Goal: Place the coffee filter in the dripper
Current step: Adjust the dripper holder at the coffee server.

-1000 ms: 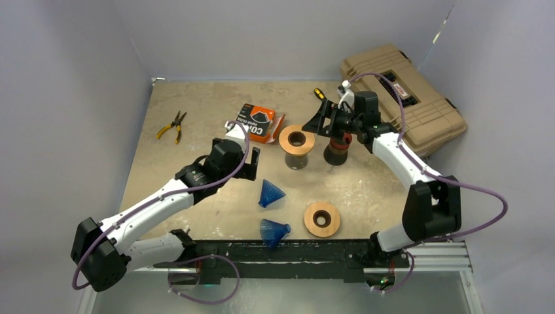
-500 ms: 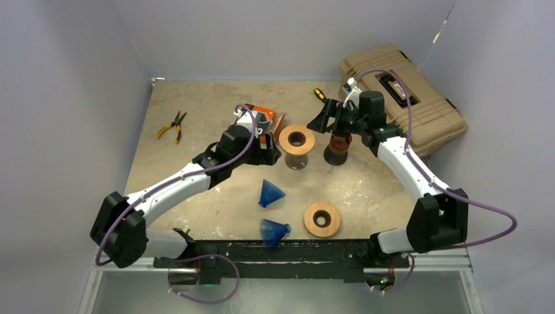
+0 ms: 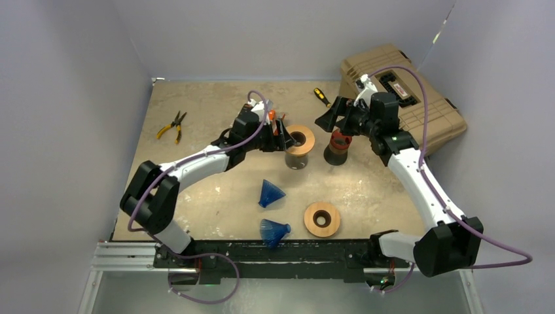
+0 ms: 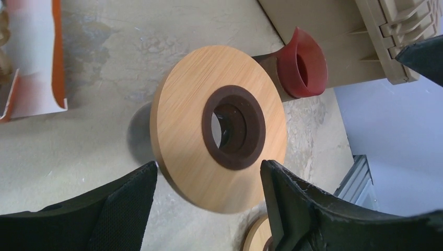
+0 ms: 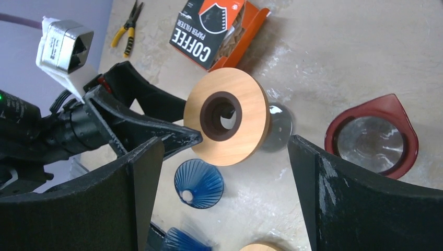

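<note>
Tabletop (image 4: 78, 130), wooden ring (image 4: 183, 120) between left jaws

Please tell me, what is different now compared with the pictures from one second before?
The left gripper reached away from the bases, across the coffee filter box, up to the wooden-collared carafe. The right gripper shifted slightly right above the red-rimmed carafe. Neither took hold of anything. The blue drippers, loose wooden ring and pliers stayed in place.
</note>
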Action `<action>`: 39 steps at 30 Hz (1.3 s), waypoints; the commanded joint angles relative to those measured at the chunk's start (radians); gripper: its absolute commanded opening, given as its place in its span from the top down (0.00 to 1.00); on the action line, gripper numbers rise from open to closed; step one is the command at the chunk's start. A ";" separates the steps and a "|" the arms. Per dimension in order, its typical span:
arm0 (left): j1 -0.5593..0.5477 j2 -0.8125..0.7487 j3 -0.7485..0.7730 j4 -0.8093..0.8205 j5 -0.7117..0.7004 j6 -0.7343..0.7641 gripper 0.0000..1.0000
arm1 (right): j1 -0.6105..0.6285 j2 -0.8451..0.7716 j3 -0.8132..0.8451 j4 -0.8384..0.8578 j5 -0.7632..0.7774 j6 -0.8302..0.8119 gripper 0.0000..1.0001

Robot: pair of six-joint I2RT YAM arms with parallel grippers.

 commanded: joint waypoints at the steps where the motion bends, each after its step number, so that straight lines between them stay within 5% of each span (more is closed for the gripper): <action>1: -0.013 0.061 0.076 0.074 0.065 -0.026 0.29 | -0.004 -0.034 0.030 -0.040 0.044 -0.034 0.09; 13: -0.036 0.020 0.109 -0.090 -0.093 0.071 0.24 | -0.004 -0.054 0.047 -0.079 0.077 -0.059 0.09; 26: -0.035 -0.300 -0.024 -0.347 -0.332 0.201 0.16 | -0.004 -0.102 0.006 -0.089 0.043 -0.061 0.08; 39: -0.036 -0.486 -0.200 -0.525 -0.314 -0.029 0.17 | -0.004 -0.137 -0.097 -0.057 -0.043 -0.050 0.07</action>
